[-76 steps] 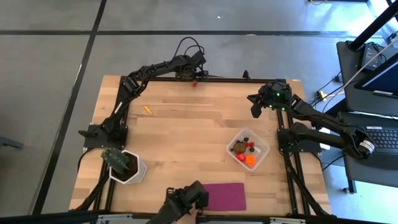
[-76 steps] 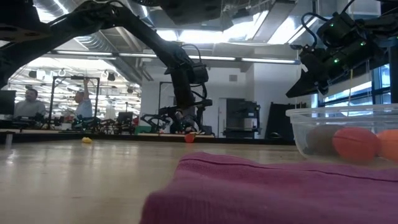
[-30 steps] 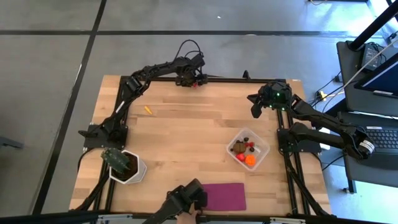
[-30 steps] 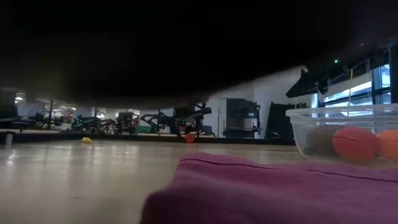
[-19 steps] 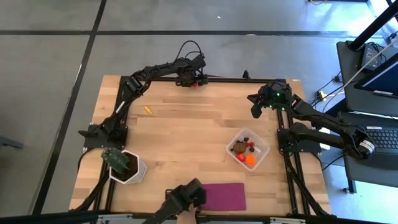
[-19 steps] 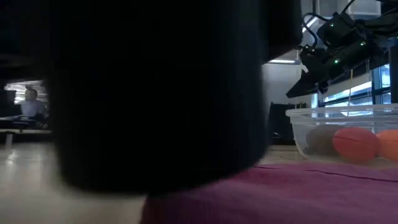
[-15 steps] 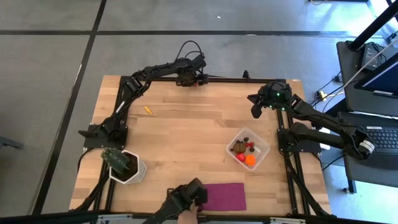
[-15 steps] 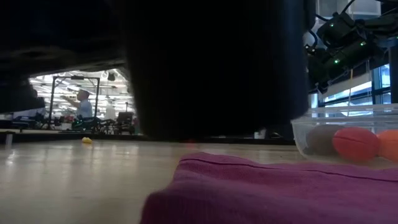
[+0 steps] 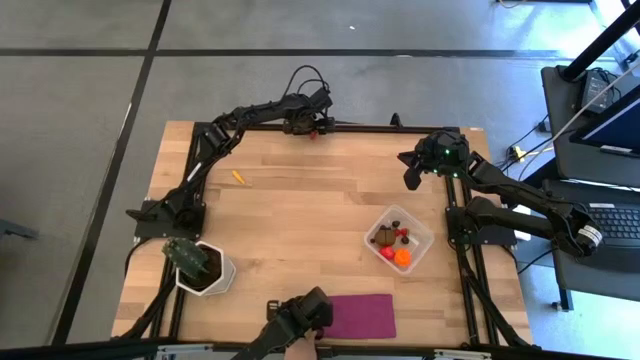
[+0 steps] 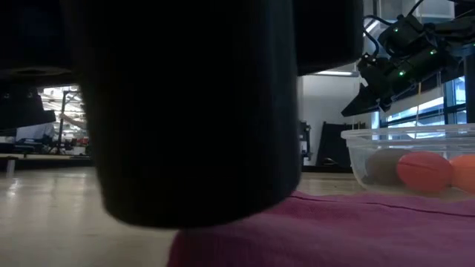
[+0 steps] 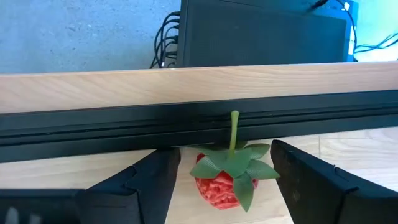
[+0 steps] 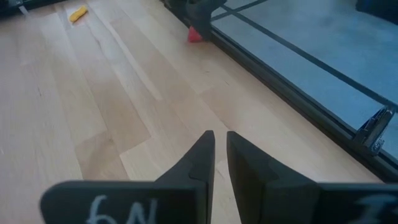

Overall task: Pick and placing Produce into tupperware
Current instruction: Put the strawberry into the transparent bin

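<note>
A red strawberry with green leaves and stem [image 11: 227,177] lies on the wood by the black rail at the table's far edge [image 9: 313,133]. My left gripper [image 9: 309,126] is open, and its fingers [image 11: 155,180] stand on either side of the strawberry without touching it. The clear tupperware [image 9: 398,238] on the right holds an orange ball [image 10: 424,171], a brown oval [image 9: 385,238], small red pieces and dark berries. A yellow bit [image 9: 238,177] lies at far left. My right gripper [image 9: 410,179] hangs shut above the table's far right, holding nothing [image 12: 219,140].
A magenta cloth [image 9: 360,315] lies at the near edge. Beside it, a dark object [image 9: 302,317] stands right in front of the low camera and hides most of the table there [image 10: 193,111]. A green plant in a white pot [image 9: 200,265] sits near left.
The left gripper, which hung higher over the strawberry a couple of seconds ago, has come down around it and stayed open. The dark object at the near edge has kept shifting across the low view. The right arm has kept still.
</note>
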{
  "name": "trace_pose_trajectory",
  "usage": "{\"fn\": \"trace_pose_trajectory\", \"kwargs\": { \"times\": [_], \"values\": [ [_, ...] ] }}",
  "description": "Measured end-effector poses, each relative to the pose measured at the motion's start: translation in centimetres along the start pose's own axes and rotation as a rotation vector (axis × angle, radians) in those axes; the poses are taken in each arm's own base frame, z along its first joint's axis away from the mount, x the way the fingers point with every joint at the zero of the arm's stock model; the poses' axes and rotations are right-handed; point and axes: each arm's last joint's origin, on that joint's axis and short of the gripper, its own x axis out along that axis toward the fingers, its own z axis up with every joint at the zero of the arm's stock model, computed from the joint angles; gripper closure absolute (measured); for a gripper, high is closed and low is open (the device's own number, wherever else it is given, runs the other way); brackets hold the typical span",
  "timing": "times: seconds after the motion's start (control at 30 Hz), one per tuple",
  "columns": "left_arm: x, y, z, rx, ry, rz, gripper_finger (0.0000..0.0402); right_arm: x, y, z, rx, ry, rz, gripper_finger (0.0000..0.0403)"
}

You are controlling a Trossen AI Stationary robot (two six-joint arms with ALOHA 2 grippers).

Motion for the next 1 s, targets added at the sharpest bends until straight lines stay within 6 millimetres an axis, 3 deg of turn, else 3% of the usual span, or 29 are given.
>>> {"fn": "trace_pose_trajectory", "kwargs": {
  "times": [0.33, 1.0],
  "values": [
    [-0.05, 0.07, -0.32, 0.038, 0.038, 0.004, 0.0185, 0.0, 0.0, 0.0, -0.02, 0.0, 0.0, 0.0357],
    [-0.16, 0.21, -0.64, 0.071, 0.092, 0.001, 0.0205, 0.0, 0.0, -0.01, -0.023, 0.0, 0.0, 0.0356]
  ]
}}
